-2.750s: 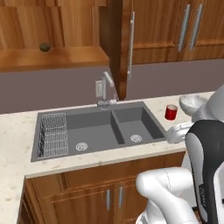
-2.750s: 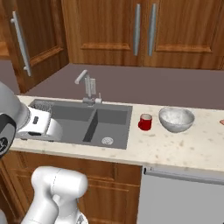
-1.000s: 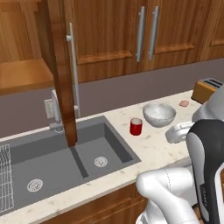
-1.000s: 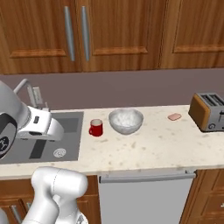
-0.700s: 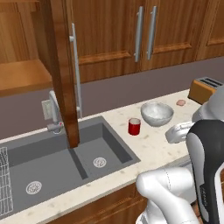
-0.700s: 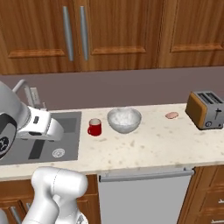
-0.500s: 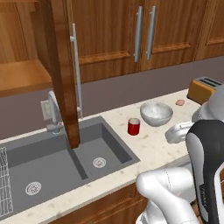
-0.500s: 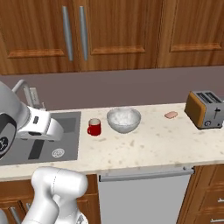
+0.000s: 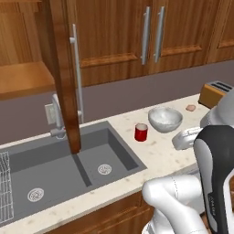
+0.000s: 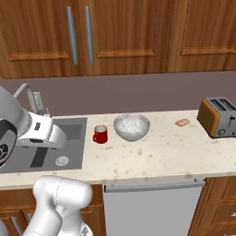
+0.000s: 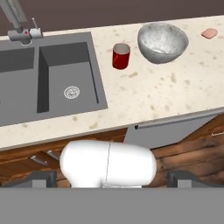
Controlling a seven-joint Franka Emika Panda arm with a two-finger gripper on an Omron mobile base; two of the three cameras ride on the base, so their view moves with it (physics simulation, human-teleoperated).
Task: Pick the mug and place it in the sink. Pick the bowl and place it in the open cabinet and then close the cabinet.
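While mug (image 11: 121, 55) stood on counter (image 11: 175, 96) between sink (image 11: 52, 78) and bowl (image 11: 162, 42), untouched, gripper (image 11: 111, 177) hung well short, jaws spread wide. Best approach: descend from above, straddle rim, avoid nudging bowl.

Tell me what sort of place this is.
A home kitchen, rendered rather than real. It shows in the dark grey double sink with its faucet set in a speckled counter, the wooden wall cabinets above, and a toaster at the far end.
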